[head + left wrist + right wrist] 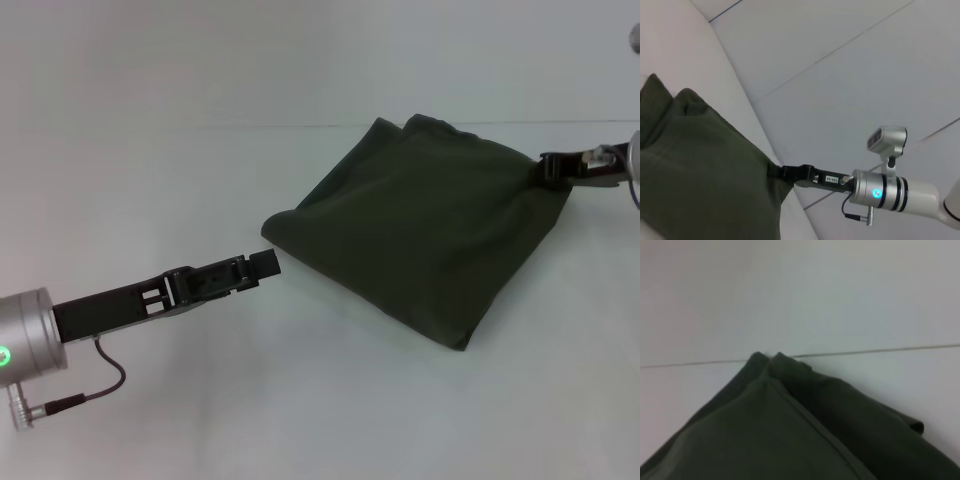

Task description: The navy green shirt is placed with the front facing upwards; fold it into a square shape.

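- Now the navy green shirt [430, 240] lies folded into a rough square on the white tabletop [150, 170], toward its far right part, no lettering showing.
- The right hand [553, 168] sits at the shirt's right corner, fingers pinched onto the cloth there; the left wrist view shows it [785, 172] gripping that edge.
- The left hand [262, 266] hovers just beside the shirt's left corner; I cannot tell how far open it is.
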{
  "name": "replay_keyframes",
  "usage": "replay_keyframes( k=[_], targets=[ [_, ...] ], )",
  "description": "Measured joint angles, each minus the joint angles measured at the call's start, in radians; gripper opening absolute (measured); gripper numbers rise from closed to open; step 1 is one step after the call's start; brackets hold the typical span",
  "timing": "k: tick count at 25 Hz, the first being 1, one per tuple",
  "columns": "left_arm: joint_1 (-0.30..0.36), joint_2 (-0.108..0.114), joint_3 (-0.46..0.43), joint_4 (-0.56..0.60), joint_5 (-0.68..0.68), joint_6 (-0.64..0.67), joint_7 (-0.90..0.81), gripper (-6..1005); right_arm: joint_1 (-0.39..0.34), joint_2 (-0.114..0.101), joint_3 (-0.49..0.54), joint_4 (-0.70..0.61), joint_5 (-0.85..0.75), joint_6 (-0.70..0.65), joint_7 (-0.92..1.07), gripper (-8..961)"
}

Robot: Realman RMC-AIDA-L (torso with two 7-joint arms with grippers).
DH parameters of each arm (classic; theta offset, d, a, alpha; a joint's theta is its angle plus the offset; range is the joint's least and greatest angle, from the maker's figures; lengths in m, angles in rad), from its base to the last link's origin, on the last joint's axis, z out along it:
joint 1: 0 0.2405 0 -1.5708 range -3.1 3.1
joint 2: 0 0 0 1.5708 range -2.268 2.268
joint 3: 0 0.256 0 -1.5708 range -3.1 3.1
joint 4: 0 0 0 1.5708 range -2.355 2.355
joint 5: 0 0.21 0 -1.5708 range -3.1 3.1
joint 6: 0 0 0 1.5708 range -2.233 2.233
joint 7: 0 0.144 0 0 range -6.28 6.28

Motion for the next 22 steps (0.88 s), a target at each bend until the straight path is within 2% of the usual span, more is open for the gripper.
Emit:
replay_keyframes(
  k=[4, 12, 16, 19, 22],
  targets=[
    [-0.004, 0.000, 0.003, -0.007, 0.000, -0.014, 0.000, 960, -0.004, 0.009, -0.016, 0.000, 0.000, 0.030, 0.000, 63],
    [-0.005, 0.000, 0.005, -0.008, 0.000, -0.016, 0.000, 960, -0.012, 0.011, -0.005, -0.017, 0.008, 0.040, -0.029, 66],
    [-0.005, 0.000, 0.004, -0.008, -0.005, -0.015, 0.000, 960, -0.028, 0.015, 0.028, -0.063, 0.016, 0.033, -0.023, 246],
    [-0.004, 0.000, 0.002, -0.008, -0.007, -0.008, 0.000, 960, -0.050, 0.018, 0.072, -0.128, 0.046, -0.026, -0.025, 386],
    [-0.003, 0.001, 0.001, -0.008, -0.007, 0.001, 0.000, 960, -0.069, 0.000, 0.095, -0.192, 0.117, -0.129, -0.029, 529]
  ],
)
